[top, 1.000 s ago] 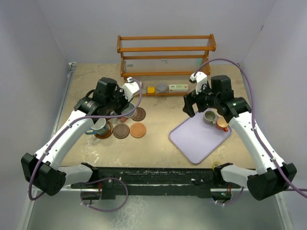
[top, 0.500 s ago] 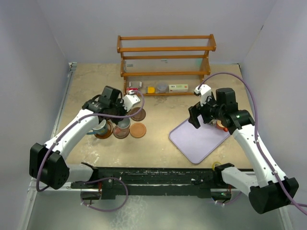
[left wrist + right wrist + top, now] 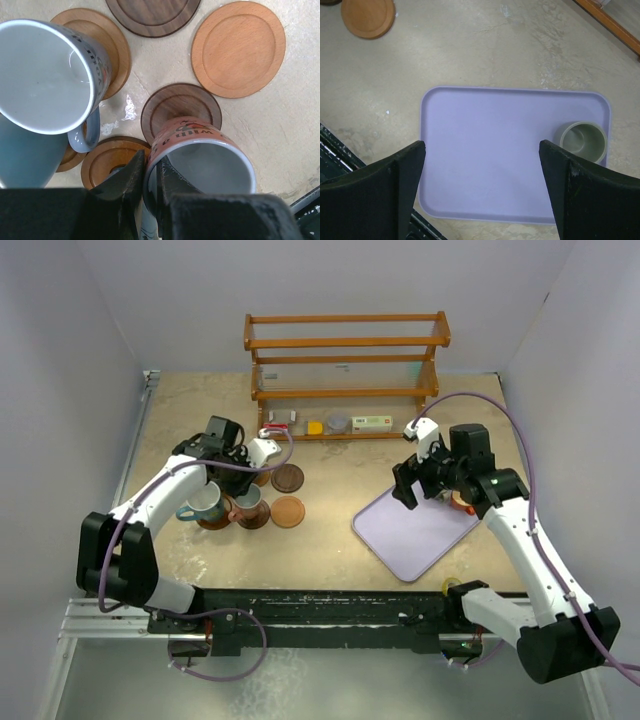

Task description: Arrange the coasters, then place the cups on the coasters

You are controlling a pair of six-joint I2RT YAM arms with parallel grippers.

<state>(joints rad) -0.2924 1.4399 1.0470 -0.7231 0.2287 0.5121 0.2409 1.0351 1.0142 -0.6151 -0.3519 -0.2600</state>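
Top view: your right arm [image 3: 520, 530] hides the far corner of the tray [image 3: 410, 530].
Left wrist: left pincer [image 3: 150, 182] clenched on the rim of the brownish cup [image 3: 200, 160], over a dark coaster [image 3: 180, 106], well apart from the tray; cup base hidden.
Right wrist: right pincer [image 3: 482, 155] released above the tray, grey cup [image 3: 581, 140] in its corner.

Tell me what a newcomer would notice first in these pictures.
On the left, the left gripper is shut on the rim of a reddish-brown ceramic mug, held over a dark round wooden coaster, right beside a large light blue ceramic mug. On the right, the open right gripper hovers above a lavender rectangular tray with a small grey cup in one corner.
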